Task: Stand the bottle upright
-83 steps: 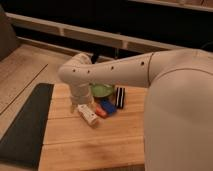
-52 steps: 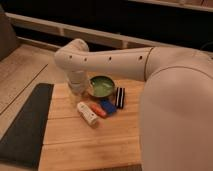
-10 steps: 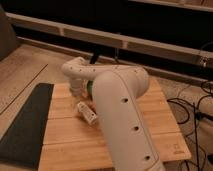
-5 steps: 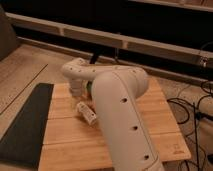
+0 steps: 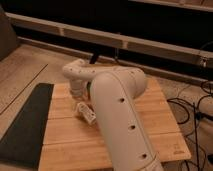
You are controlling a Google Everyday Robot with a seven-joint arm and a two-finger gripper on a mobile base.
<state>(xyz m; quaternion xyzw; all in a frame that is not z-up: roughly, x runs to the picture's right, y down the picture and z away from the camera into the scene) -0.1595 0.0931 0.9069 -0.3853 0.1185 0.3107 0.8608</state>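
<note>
Bottle (image 5: 86, 113) flat, long axis upper-left to lower-right; jaws at upper-left end, state unclear.

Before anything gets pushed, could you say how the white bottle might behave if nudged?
The bottle lies on its side on the wooden table. Being cylindrical, it would probably roll. It looks small and plastic, so it is likely light and fairly stiff. The gripper hangs close by its far end.
</note>
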